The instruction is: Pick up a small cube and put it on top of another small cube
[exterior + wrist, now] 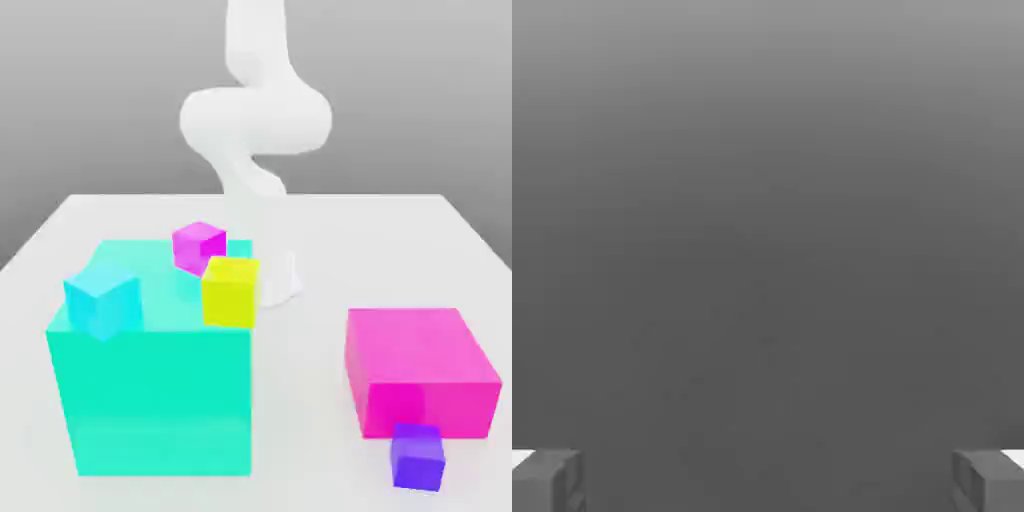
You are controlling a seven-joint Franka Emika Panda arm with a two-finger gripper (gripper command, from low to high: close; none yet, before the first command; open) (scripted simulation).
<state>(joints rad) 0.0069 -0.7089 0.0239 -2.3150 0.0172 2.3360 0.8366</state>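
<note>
The small violet-purple cube point(417, 456) sits on the white table near the front, just in front of a big magenta block. The small sky-blue cube point(102, 301) rests on top of the huge teal block point(150, 390), near that block's edge on the exterior view's left. In the hand view my gripper point(768, 482) is open. Its two grey fingertips point(547, 480) stand far apart, with plain grey background between them and nothing held. The white arm point(255, 120) rises at the back of the table.
A small magenta cube point(198, 246) and a small yellow cube point(230, 290) also sit on the teal block. The big magenta block point(420, 370) stands on the exterior view's right. Bare white table point(300, 400) lies between the two big blocks.
</note>
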